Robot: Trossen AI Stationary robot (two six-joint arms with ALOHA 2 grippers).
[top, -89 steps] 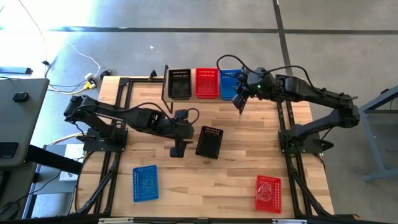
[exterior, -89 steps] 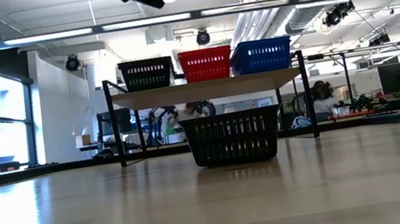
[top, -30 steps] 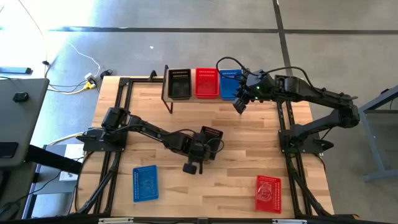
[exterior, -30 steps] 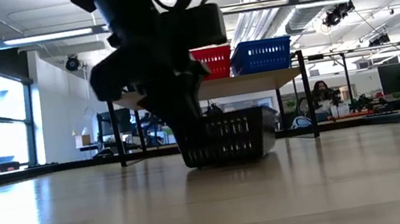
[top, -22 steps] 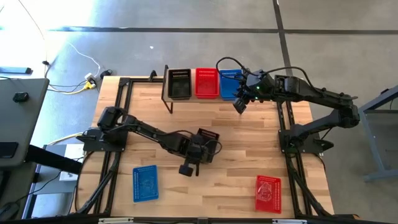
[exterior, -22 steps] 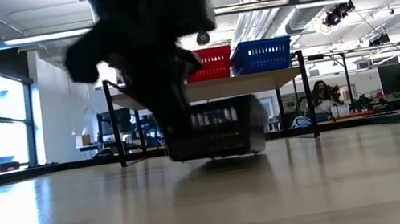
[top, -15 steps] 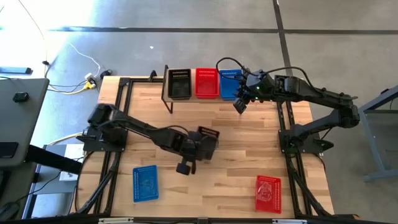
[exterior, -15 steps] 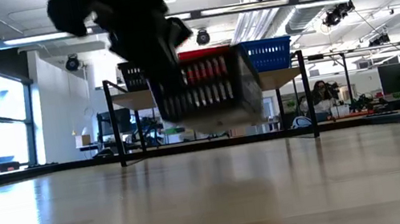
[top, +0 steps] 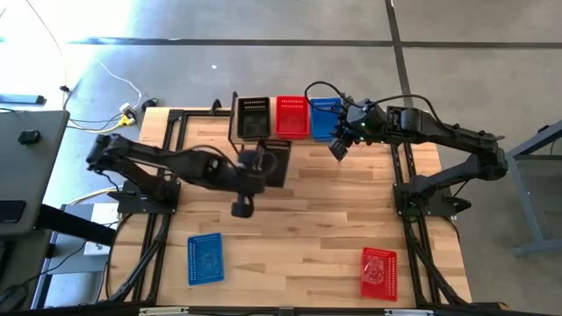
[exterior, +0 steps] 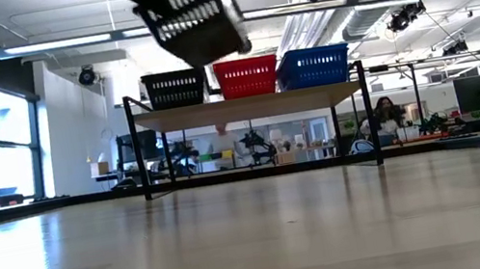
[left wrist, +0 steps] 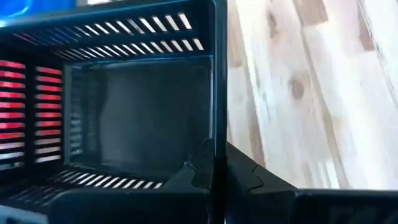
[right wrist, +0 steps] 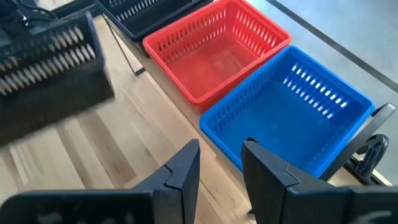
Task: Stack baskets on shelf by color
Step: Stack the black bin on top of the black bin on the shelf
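My left gripper (top: 260,167) is shut on a black basket (top: 275,164), which hangs in the air just in front of the shelf (top: 235,132); in the low view this basket (exterior: 193,15) is high up and tilted. On the shelf's plank (exterior: 245,107) stand a black basket (top: 254,117), a red basket (top: 291,116) and a blue basket (top: 323,118), side by side. My right gripper (right wrist: 221,162) hovers open near the shelf's right end, above the blue basket (right wrist: 289,106), with nothing between its fingers. My left gripper pinches one side wall of the black basket at its rim (left wrist: 214,140), one finger (left wrist: 198,171) inside the basket and the other (left wrist: 249,177) outside. The fingers come from the table's left side. The basket is lifted clear of the table and hangs tilted.
A blue basket (top: 205,259) lies on the table near the front left, and a red basket (top: 378,272) near the front right. The middle of the wooden tabletop (top: 334,211) is bare. Black frame rails run along both table sides.
My left gripper has risen and gone toward the table's far edge and a little left, toward the shelf, taking the black basket with it. The basket, which stood on the table's middle, is now lifted clear and tipped. My right gripper has kept still.
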